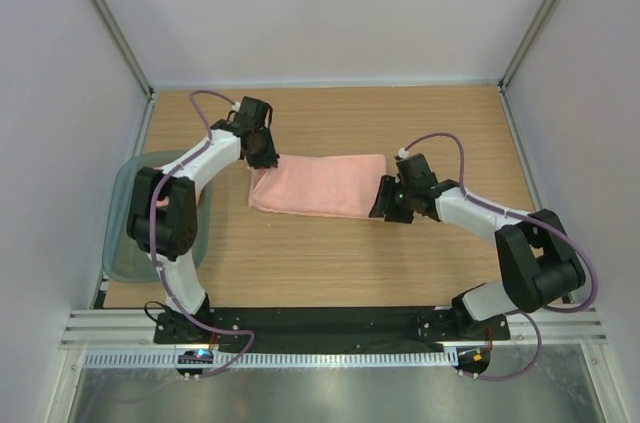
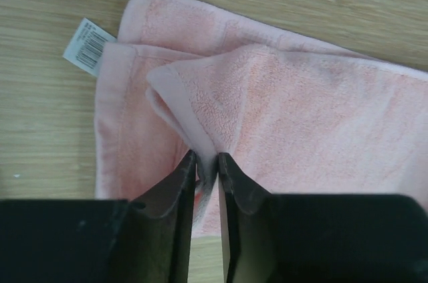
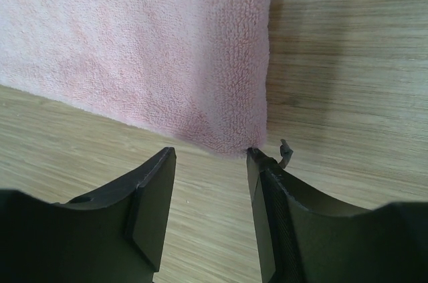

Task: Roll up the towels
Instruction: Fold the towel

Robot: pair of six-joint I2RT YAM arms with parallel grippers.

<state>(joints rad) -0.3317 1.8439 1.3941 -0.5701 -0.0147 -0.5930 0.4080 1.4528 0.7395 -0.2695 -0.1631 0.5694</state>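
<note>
Top view first: I have one pink towel (image 1: pixel 320 185) lying flat in the middle of the wooden table (image 1: pixel 330 263), long side running left to right. My left gripper (image 1: pixel 262 158) is raised a little above the table, pinching up cloth at its left end, and my right gripper (image 1: pixel 388 205) sits at its right end, near corner. A translucent grey-green tray (image 1: pixel 112 243) sits at the left edge of the table, partly under the left arm's elbow and well apart from the towel. Pale walls close the table in on the left, far and right sides.

Over to the left wrist: the left gripper (image 2: pixel 206 159) is pinched nearly together with a raised ridge of towel (image 2: pixel 301 116) caught between the fingers. The cloth is doubled here, with the paler hem band folded over, and a white barcode label (image 2: pixel 87 43) pokes out from the towel's corner onto the bare wood.

Right wrist now: the right gripper (image 3: pixel 210 156) has its jaws standing apart, holding nothing, just wood between them. The towel (image 3: pixel 134 42) corner lies right at the tip of the right-hand finger; I can't tell if it touches. A small grey bit (image 3: pixel 286 152) sticks up beside that finger, and I can't make out what it is.
</note>
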